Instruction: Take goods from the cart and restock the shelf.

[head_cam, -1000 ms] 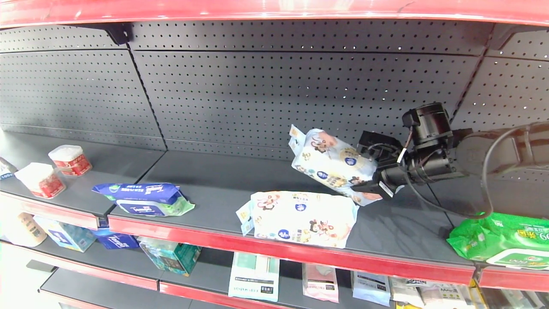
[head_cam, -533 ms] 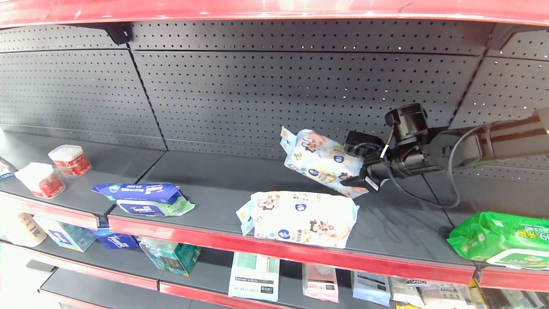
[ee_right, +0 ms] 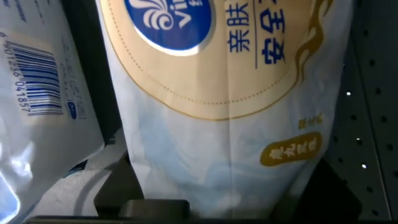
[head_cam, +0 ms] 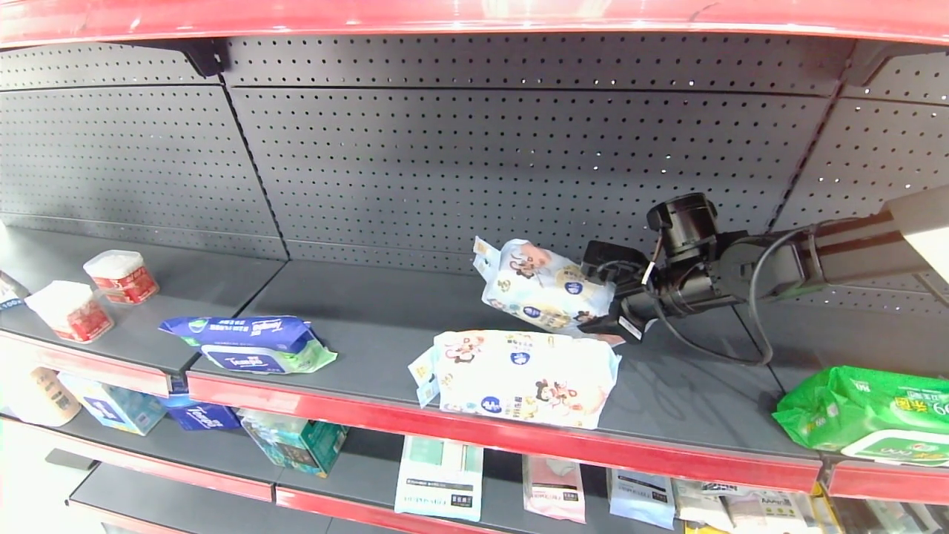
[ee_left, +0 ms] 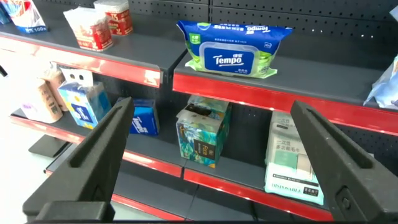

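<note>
green pack (head_cam: 867, 408) cropped at head view's right edge; end of held pack (head_cam: 541, 285) behind right tool (head_cam: 608, 300)

A white wipes pack (head_cam: 545, 285) printed with cartoon figures hangs tilted, clamped at one end by the right gripper (head_cam: 604, 315), just above the back half of the shelf (head_cam: 371, 311), behind a second pack (head_cam: 523, 378) lying flat at the front edge.

Two red-labelled tubs (head_cam: 121, 277) at left; blue wipes pack (head_cam: 248, 343) left-centre, near; green pack (head_cam: 867, 411) right; pegboard (head_cam: 445, 163) far behind.
</note>
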